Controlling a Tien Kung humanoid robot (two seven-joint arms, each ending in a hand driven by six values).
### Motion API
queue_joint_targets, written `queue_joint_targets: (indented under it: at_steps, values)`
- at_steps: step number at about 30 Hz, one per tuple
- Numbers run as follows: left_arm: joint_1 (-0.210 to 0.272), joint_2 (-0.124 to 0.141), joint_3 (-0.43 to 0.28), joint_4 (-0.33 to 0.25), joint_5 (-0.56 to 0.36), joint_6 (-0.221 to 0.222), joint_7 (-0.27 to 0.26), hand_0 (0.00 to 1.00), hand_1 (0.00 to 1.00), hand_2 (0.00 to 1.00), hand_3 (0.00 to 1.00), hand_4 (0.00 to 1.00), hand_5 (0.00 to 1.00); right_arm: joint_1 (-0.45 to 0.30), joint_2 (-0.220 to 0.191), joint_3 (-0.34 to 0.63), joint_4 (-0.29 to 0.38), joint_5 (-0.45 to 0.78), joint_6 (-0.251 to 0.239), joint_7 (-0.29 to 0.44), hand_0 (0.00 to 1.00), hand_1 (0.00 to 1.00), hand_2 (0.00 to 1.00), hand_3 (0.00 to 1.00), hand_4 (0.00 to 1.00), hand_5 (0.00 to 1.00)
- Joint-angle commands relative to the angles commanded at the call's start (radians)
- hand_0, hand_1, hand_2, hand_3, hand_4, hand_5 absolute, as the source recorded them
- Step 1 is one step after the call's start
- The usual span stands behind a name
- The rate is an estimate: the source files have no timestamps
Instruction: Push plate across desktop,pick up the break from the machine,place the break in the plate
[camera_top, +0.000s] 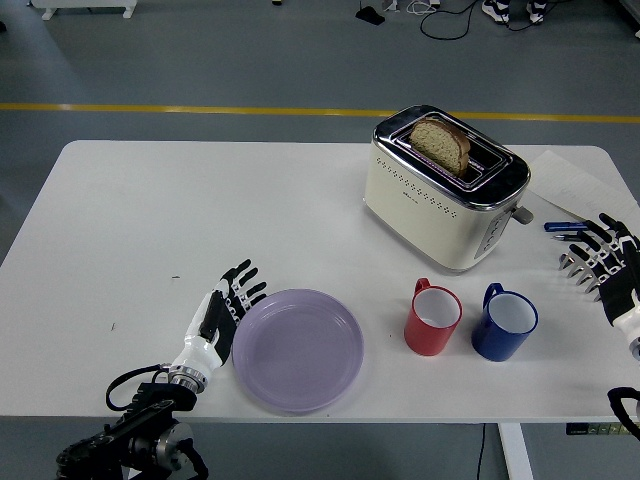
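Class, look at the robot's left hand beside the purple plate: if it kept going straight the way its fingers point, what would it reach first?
The left hand points up and to the right, past the plate's far-left rim. Beyond that lies bare table, then probably the toaster, though depth is hard to judge.

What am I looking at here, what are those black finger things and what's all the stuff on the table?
This is one picture, taken from a camera high on a humanoid robot, looking down over a white table. The black things are its two five-fingered hands. The left hand is held on edge with fingers spread against the left rim of a purple plate, placed to push it sideways. The right hand rests open at the table's right edge and holds nothing.

Further back stands a cream toaster with a slice of bread sticking up from one slot. In front of it are a red mug and a blue mug, both apparently empty. A sheet of paper and a blue pen lie on the right.
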Motion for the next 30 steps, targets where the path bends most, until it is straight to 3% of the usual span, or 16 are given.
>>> queue_joint_targets:
  at_steps: [12,25,30]
  values:
    - [-0.018,-0.012,0.028,0.021,-0.006,-0.005,0.0,0.8,0.831,0.935,0.922,0.488,0.998,-0.006,0.001,-0.007,-0.002,0.0,0.0,0.0,0.695,0.667,0.662,0.646,0.51,0.515]
    - [-0.03,-0.03,0.015,0.032,0.006,-0.007,-0.001,0.798,0.83,0.933,0.921,0.487,0.998,-0.012,0.004,-0.012,-0.001,-0.001,0.0,0.0,0.693,0.666,0.66,0.646,0.509,0.516]
    - [-0.024,-0.025,-0.015,0.012,0.047,0.033,-0.005,0.799,0.828,0.931,0.92,0.487,0.998,-0.01,0.005,-0.008,0.0,-0.001,0.0,0.0,0.69,0.666,0.66,0.646,0.507,0.516]
